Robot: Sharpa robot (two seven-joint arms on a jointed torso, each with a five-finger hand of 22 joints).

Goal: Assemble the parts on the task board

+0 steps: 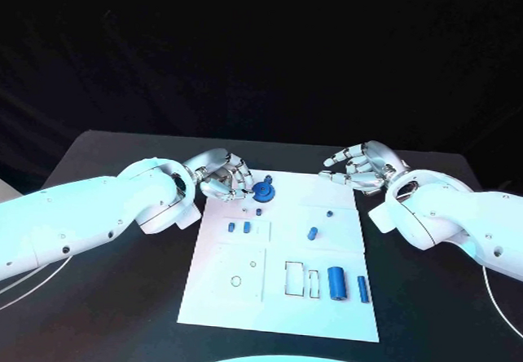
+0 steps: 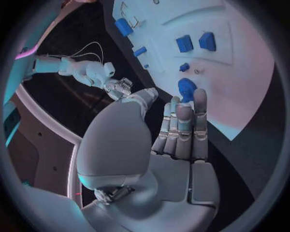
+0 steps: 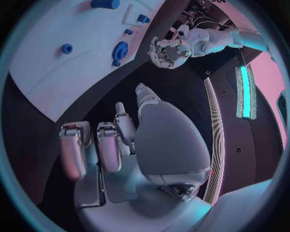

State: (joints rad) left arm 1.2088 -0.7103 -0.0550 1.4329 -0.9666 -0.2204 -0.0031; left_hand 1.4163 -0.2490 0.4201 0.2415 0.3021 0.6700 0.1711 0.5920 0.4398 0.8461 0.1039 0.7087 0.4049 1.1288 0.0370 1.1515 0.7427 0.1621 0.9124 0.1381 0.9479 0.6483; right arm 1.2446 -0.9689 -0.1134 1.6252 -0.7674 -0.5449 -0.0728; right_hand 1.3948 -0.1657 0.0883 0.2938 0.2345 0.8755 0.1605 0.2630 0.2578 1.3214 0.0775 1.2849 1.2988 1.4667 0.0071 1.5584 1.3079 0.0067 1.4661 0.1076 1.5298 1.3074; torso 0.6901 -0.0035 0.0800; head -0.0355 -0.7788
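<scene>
Left hand (image 1: 221,179), right hand (image 1: 362,168): empty, fingers apart.

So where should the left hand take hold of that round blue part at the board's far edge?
Probably by its rim, from above. The round blue part stands tilted on the task board with its disc face showing, just beside the left hand, whose fingers already point at it. Nothing crowds it.

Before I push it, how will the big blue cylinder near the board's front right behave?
The big blue cylinder lies on its side on the task board, so a sideways nudge would probably roll it toward the thinner blue pin next to it. It looks smooth and rigid, likely light plastic, so it may slip in a loose pinch.
</scene>
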